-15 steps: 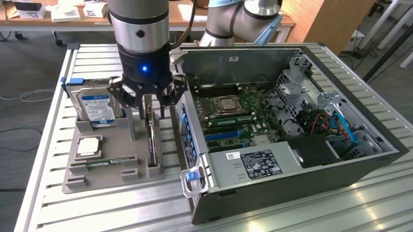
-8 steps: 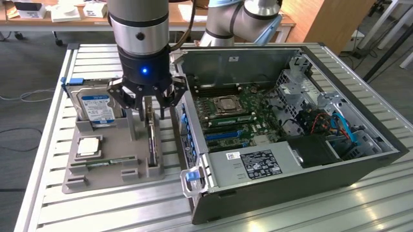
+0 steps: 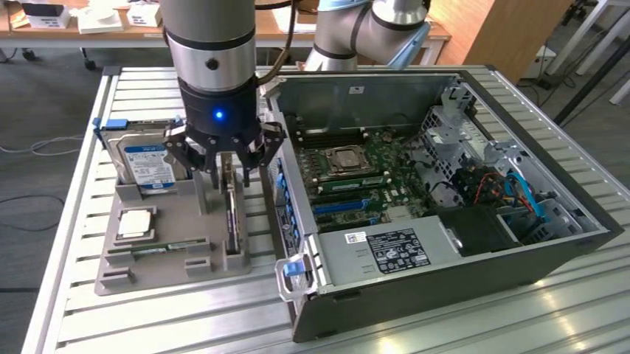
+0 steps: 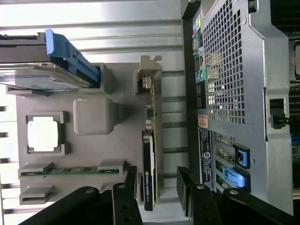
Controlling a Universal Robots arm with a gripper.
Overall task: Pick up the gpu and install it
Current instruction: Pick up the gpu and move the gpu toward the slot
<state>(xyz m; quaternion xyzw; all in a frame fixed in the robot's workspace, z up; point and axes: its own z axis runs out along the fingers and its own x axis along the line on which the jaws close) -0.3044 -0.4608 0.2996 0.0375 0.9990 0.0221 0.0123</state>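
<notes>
The gpu (image 3: 233, 215) stands edge-on as a thin dark blade in a slot of the grey holder (image 3: 147, 276), just beside the open computer case (image 3: 443, 184). My gripper (image 3: 226, 175) hangs directly over the card's far end, open, with one finger on each side of the card. In the wrist view the gpu (image 4: 148, 159) runs lengthwise with its silvery bracket (image 4: 149, 70) at the far end. My gripper (image 4: 157, 190) straddles the far end, and the two dark fingers (image 4: 127, 190) stand apart from the card's faces. Nothing is held.
A hard drive with a blue label (image 3: 146, 158) stands upright in the holder. A processor (image 3: 135, 221) and a green memory stick (image 3: 158, 249) lie in front of it. The case's rear wall (image 4: 234, 70) runs close alongside the card. The motherboard (image 3: 355, 181) is exposed.
</notes>
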